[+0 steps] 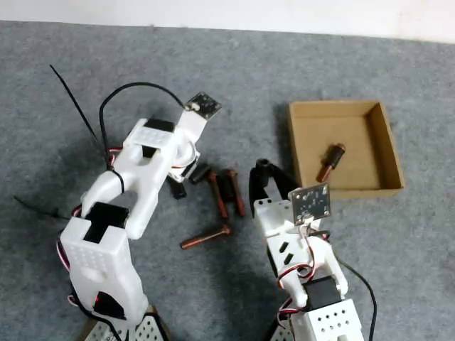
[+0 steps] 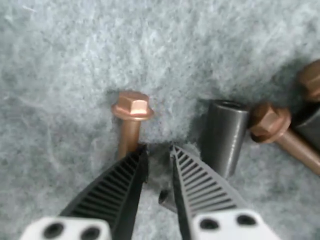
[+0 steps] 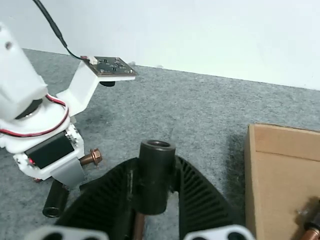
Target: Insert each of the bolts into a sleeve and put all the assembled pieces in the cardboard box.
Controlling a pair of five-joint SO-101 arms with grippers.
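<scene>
four copper hex-headed bolts (image 2: 131, 107), three dark tubular sleeves (image 2: 227, 135) on fuzzy grey carpet (image 2: 75, 50); slightly parted, empty jaws on left gripper (image 2: 157, 152); another sleeve (image 3: 156, 185) clamped in right gripper (image 3: 156, 165).

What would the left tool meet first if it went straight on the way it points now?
Likely the copper bolt, whose shaft lies at one fingertip of the left tool; otherwise the grey carpet. Depth is unclear.

I'm looking down on a grey felt-covered desk (image 1: 234, 64) that meets a white wall (image 1: 284, 14) along the twelve o'clock edge. A thin black strand (image 1: 71, 98) lies toward ten o'clock.
</scene>
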